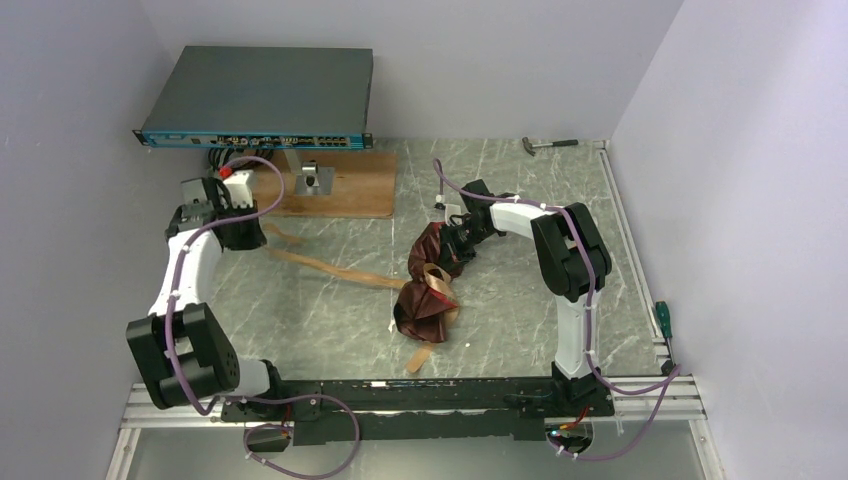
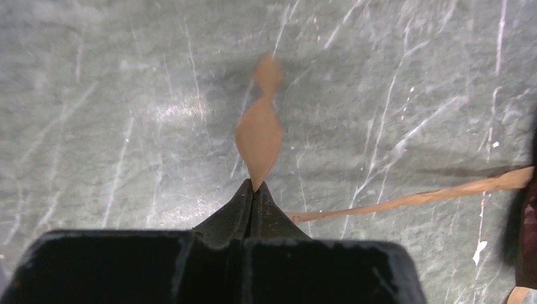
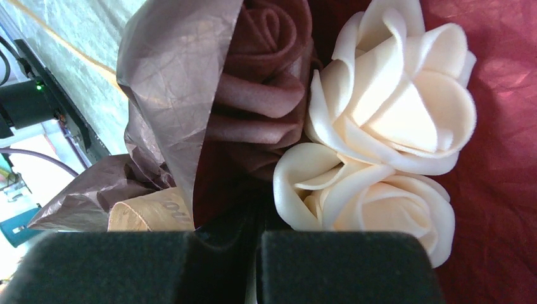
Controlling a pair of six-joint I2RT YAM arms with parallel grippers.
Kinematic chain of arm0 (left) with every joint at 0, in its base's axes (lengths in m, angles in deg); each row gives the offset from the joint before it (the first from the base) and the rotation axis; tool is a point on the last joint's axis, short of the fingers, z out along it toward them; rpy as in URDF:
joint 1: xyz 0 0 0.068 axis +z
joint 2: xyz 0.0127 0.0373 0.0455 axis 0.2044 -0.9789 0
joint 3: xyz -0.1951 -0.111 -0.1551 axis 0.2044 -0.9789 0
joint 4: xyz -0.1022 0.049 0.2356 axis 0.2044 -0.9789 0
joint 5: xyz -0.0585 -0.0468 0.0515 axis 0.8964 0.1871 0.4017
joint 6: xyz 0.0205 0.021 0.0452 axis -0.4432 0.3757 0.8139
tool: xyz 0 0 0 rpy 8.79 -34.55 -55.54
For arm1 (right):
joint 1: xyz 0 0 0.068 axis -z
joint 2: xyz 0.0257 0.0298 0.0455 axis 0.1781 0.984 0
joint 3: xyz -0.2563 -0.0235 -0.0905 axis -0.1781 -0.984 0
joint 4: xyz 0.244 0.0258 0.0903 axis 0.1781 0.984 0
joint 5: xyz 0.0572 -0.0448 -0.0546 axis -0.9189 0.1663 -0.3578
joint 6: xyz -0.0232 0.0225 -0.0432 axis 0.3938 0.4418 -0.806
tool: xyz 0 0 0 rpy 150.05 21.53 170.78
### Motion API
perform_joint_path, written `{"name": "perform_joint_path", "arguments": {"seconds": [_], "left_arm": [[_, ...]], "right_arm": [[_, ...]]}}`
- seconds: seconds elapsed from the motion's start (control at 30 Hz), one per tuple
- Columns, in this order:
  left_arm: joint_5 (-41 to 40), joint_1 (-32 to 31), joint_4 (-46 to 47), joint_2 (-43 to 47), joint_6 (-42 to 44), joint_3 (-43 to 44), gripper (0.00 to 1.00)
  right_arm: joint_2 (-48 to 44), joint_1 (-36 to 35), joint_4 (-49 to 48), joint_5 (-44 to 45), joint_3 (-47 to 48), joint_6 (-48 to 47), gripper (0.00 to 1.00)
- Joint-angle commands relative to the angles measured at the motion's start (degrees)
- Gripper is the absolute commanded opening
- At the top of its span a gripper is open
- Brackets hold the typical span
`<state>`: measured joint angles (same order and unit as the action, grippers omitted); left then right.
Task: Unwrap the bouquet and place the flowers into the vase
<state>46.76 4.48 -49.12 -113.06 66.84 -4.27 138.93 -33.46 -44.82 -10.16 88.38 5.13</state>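
Now the left gripper (image 2: 253, 189) is pinched tight on the free end of the ribbon (image 2: 258, 133), at the far left of the table (image 1: 330, 330). The right gripper (image 3: 256, 237) has its jaws together, apparently on the wrapping of the bouquet (image 1: 428, 290), which lies right of centre with the flowers (image 3: 392, 107) inside. If the knot jams, a pull on the ribbon could drag the bundle leftward or tear the thin paper. No vase is in view.

No text, label, brand or number is legible in any view. Flat grey rack unit with blue front panel (image 1: 262, 95): port markings too small to read. Tan-brown ribbon (image 3: 149, 212): faint marks, not readable.
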Motion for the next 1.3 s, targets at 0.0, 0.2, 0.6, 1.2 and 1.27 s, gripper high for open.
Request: {"name": "perform_joint_path", "arguments": {"seconds": [0.0,0.2,0.6,1.2,1.27], "left_arm": [[4.7,0.1,-1.4,1.4,1.8,9.8,0.00],[5.2,0.0,-3.6,0.1,3.3,21.6,0.00],[2.9,0.1,-4.7,-6.5,3.9,51.2,0.00],[-14.1,0.8,2.4,-16.1,-0.9,79.7,0.00],[-16.2,0.8,4.0,-16.1,-0.8,80.5,0.00]], "right_arm": [[5.3,0.0,-0.7,18.5,-3.3,-4.8,0.00],[6.0,0.0,-0.5,18.9,-2.5,-4.5,0.00],[6.0,0.0,-0.5,19.7,-2.7,-4.3,0.00],[5.4,-0.1,-0.8,19.5,-3.2,-4.4,0.00],[5.4,-0.1,-0.8,19.5,-3.3,-4.5,0.00]]}}
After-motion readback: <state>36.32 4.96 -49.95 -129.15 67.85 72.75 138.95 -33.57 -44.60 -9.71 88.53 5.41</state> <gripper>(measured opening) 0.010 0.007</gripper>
